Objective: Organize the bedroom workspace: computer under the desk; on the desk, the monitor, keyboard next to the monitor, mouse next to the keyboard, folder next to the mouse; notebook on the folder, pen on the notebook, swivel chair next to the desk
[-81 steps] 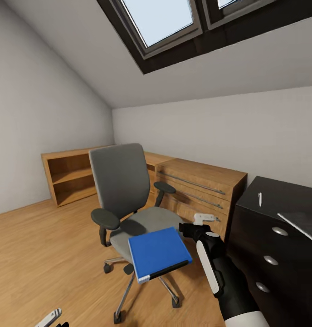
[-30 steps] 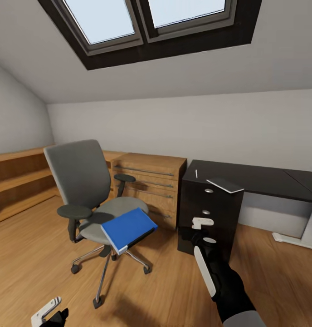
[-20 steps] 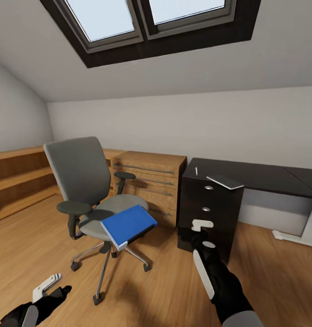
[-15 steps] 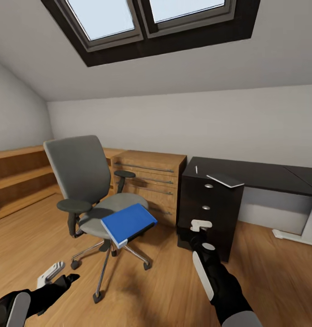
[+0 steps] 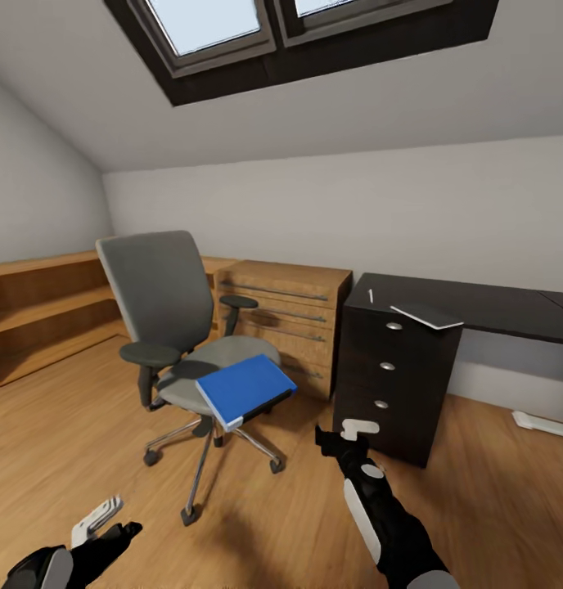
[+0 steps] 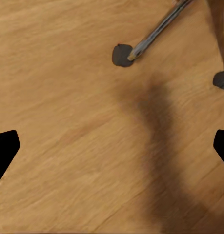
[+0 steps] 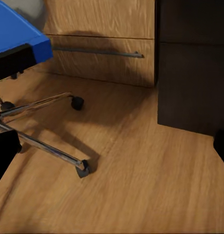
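Your right arm (image 5: 388, 519): glossy black shell, a long white oval inlay down the forearm, a grey-white segment at the lower end. Right gripper (image 5: 353, 431): black body, a white blocky finger piece on top. Left arm (image 5: 48, 564): same black casing, a white rounded panel. Left gripper (image 5: 97, 518): white finger with dark slots. In both wrist views your fingertips (image 6: 4, 148) read as plain black wedges.

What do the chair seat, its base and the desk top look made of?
Chair seat: grey matte upholstery, likely fabric. Base: shiny spokes, apparently chromed metal, on dark casters. Desk top: black, smooth, faint sheen; laminate or lacquer, unclear which.
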### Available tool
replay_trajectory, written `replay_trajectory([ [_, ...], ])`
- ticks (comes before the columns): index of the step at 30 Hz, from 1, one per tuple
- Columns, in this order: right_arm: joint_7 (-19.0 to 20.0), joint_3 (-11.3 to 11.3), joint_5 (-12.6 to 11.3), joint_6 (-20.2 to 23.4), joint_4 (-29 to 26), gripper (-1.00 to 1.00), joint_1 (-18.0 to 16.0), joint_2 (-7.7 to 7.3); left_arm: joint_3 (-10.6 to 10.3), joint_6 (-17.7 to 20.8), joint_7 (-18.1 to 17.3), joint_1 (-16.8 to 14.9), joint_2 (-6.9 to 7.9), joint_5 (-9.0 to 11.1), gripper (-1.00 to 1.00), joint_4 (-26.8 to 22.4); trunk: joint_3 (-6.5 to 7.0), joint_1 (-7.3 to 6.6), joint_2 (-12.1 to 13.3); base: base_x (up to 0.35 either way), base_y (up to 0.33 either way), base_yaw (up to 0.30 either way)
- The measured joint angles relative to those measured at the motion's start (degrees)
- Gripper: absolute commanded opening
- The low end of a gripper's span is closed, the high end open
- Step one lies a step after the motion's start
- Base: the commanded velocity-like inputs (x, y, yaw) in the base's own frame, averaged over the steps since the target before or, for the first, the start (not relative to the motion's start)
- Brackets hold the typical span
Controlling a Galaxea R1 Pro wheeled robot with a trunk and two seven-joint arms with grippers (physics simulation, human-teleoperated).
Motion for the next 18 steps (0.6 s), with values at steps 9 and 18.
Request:
replay_trajectory([
  [9, 0.00, 4.17, -0.96, -18.01, 16.44, 1.00, -0.22, 0.75, -4.29, 8.89, 0.32, 0.01, 0.03, 7.89, 1.00, -19.81, -2.03, 0.23, -0.12, 0.000, 0.000, 0.006],
  [18, 5.62, 3.38, -24.34, -12.21, 24.94, 1.00, -6.89, -0.51, -2.89, 9.70, 0.57, 0.01, 0.46, 14.67, 1.00, -21.35, -4.02, 0.46, -0.25, 0.000, 0.000, 0.000],
])
